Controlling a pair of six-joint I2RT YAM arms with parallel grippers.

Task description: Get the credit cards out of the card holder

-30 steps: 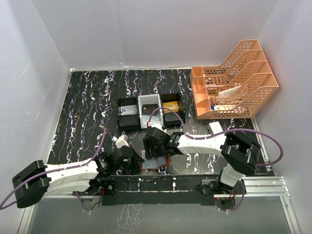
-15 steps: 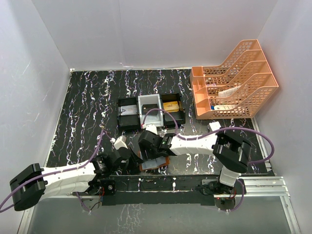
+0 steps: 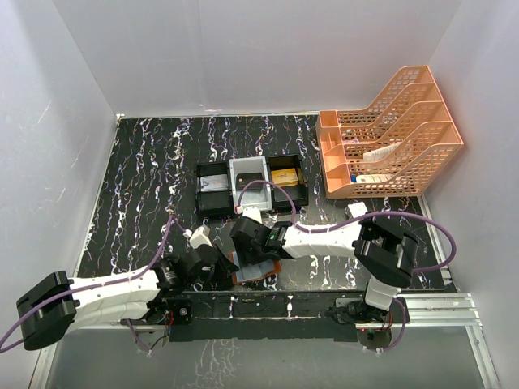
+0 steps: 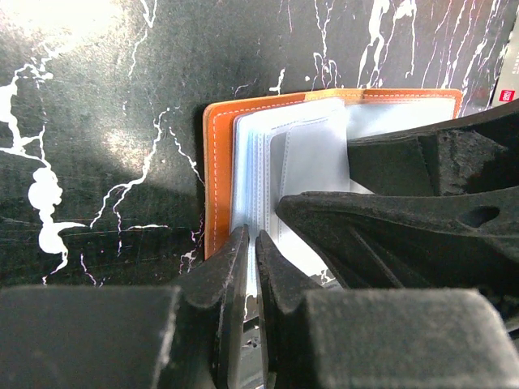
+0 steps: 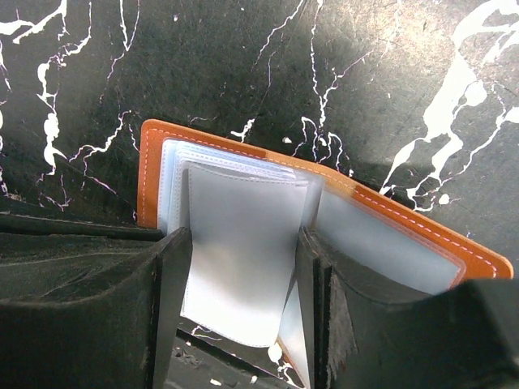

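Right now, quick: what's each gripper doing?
Left gripper: closed, pinching the card holder by a pale edge.
Right gripper: open, straddling a pale sleeve inside it.

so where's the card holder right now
In the top view the card holder lies open at the near edge of the table, around the middle, between the left gripper and right gripper, in front of the compartment tray.
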